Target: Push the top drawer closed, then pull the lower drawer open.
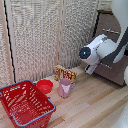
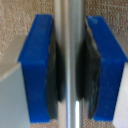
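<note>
The white robot arm point(image 1: 102, 49) reaches across to the dark brown wooden cabinet point(image 1: 111, 75) at the exterior view's right edge. In the wrist view the pincer point(image 2: 70, 67) is clamped on a slim silver bar handle point(image 2: 70, 30): its two blue fingers point(image 2: 37, 65) with dark pads stand on either side of the bar, and the pads press against the metal with no gap showing.

From the exterior view, the fingers show below the arm's wrist, so I can tell from there that the handle belongs to the lower drawer. The top drawer point(image 1: 107, 22), a wide dark brown wooden front, shows at the far right above the arm, with a short piece of its silver bar visible. The lower drawer point(image 1: 112, 72), the like front beneath it, lies behind and below the arm's wrist, its near edge running down towards the light wooden counter point(image 1: 90, 105).

Well apart from the cabinet, towards the left, stand a pink plastic cup point(image 1: 64, 87), a yellow and red box point(image 1: 65, 73) just behind it, a red bowl point(image 1: 44, 86) and, nearest, a red plastic basket point(image 1: 25, 104) with a blue rim. Between the cup and the cabinet the counter is bare wood. A pale slatted screen point(image 1: 40, 35) closes the far side.
</note>
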